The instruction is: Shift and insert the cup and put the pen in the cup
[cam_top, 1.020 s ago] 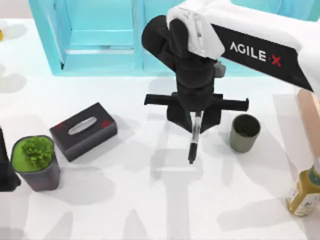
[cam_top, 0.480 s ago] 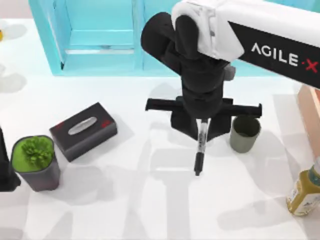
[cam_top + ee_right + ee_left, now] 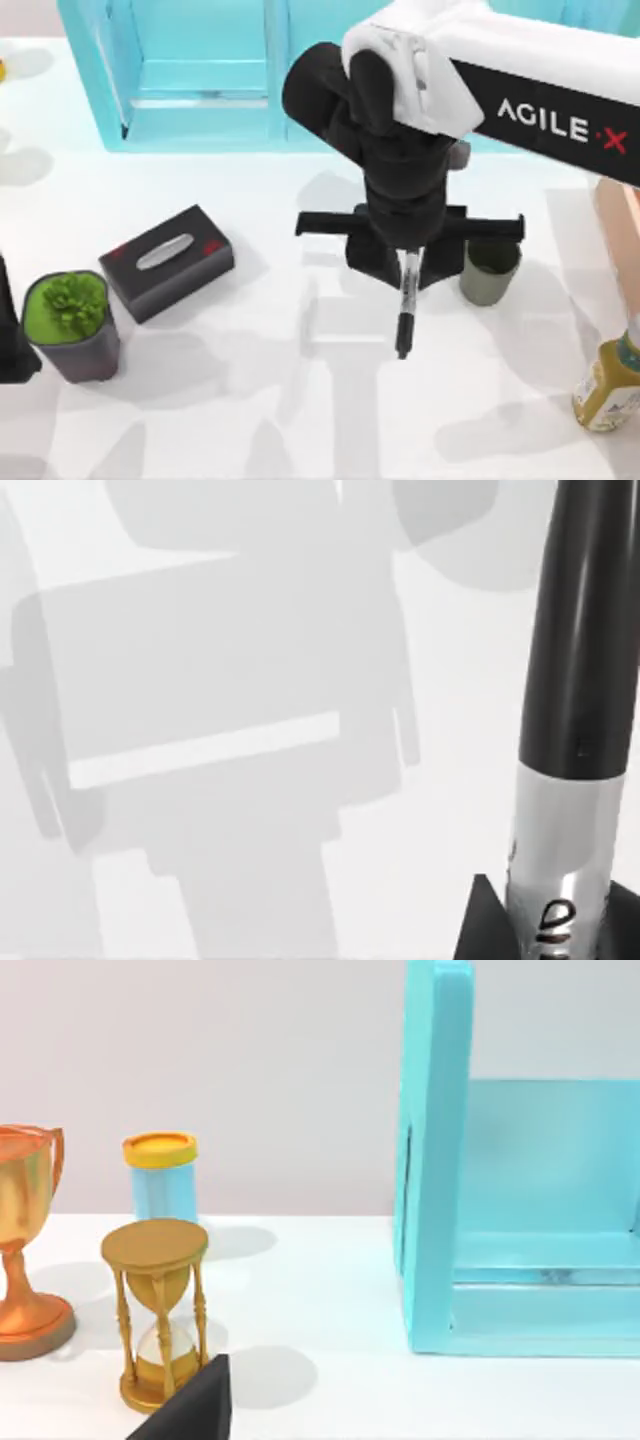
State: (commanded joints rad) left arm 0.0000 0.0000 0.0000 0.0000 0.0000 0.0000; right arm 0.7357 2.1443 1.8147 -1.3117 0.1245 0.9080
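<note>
Spreading white around the cup [image 3: 490, 270], the counter [image 3: 250, 400] backs onto a turquoise shelf [image 3: 200, 80]. Right gripper [image 3: 408, 262] hangs just beside the cup, jaws grasping the pen [image 3: 405, 310]. Left jaws: cannot tell.

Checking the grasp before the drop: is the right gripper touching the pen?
Touching. In the top view the right gripper clamps the pen, which hangs beneath it beside the cup.

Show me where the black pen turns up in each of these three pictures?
Top view: the pen hangs from the right gripper, beside the cup.
Left wrist view: the pen is not in this picture.
Right wrist view: the pen is close up, label band near the gripper.
Shared landmark: the white table, also under the pen.
</note>
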